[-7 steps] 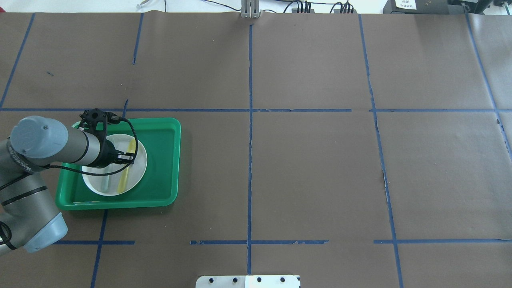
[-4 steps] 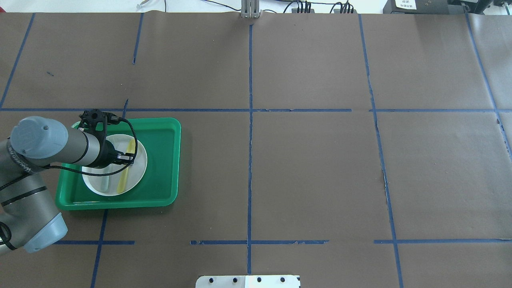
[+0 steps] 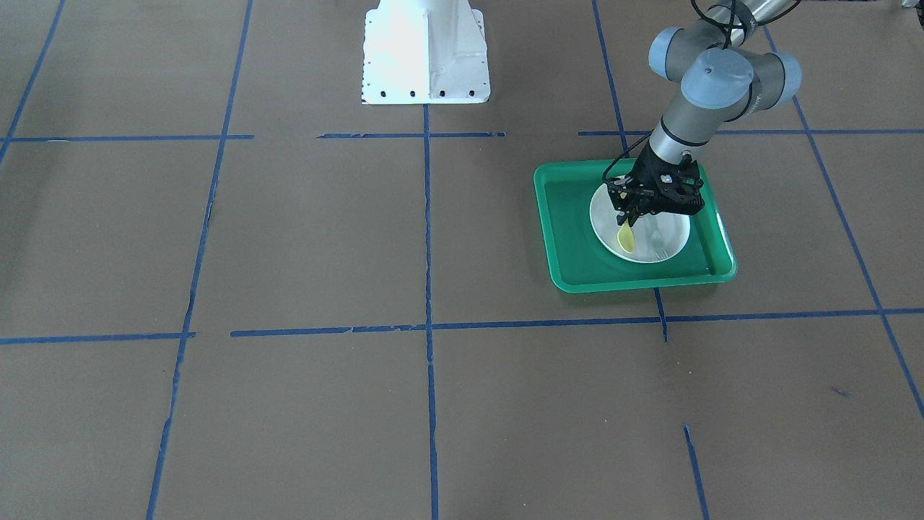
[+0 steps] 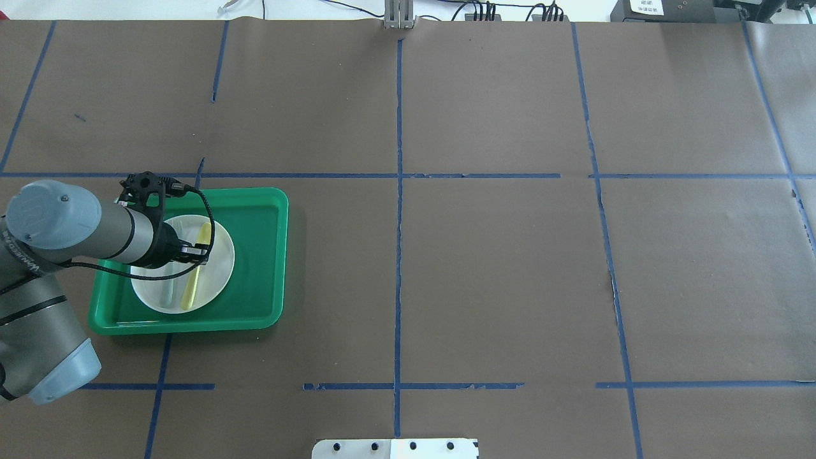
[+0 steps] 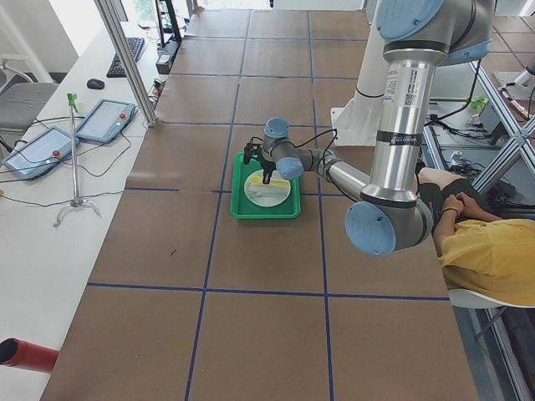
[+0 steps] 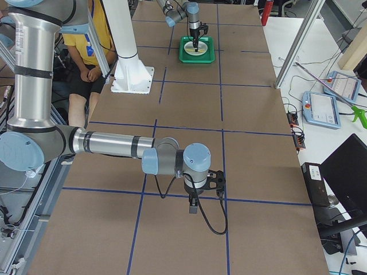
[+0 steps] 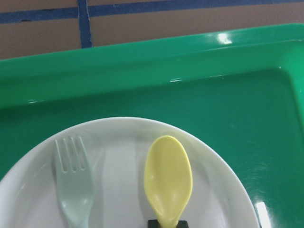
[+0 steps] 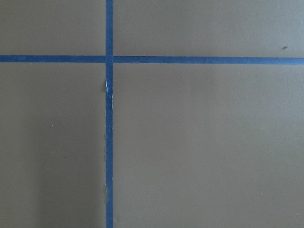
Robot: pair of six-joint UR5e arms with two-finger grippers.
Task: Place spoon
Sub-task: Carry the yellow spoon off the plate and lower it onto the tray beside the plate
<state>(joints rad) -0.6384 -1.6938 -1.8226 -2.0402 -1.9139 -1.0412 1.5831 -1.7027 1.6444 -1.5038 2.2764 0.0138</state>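
The brown desk (image 4: pixel 497 268) carried a green tray (image 4: pixel 258 255) with a white plate (image 4: pixel 220 264) in it. Of the right gripper (image 6: pixel 194 206) I could not tell how the jaws stood. The left gripper (image 4: pixel 199 251) pinched with its jaws the yellow spoon (image 7: pixel 168 178) by the handle, over the plate, just beside a pale fork (image 7: pixel 73 183).

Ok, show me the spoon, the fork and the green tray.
spoon (image 7: pixel 168 178), left wrist view, middle of its bowl.
fork (image 7: pixel 75 194), left wrist view, just below the tines.
green tray (image 7: pixel 142 59), left wrist view, its upper rim.
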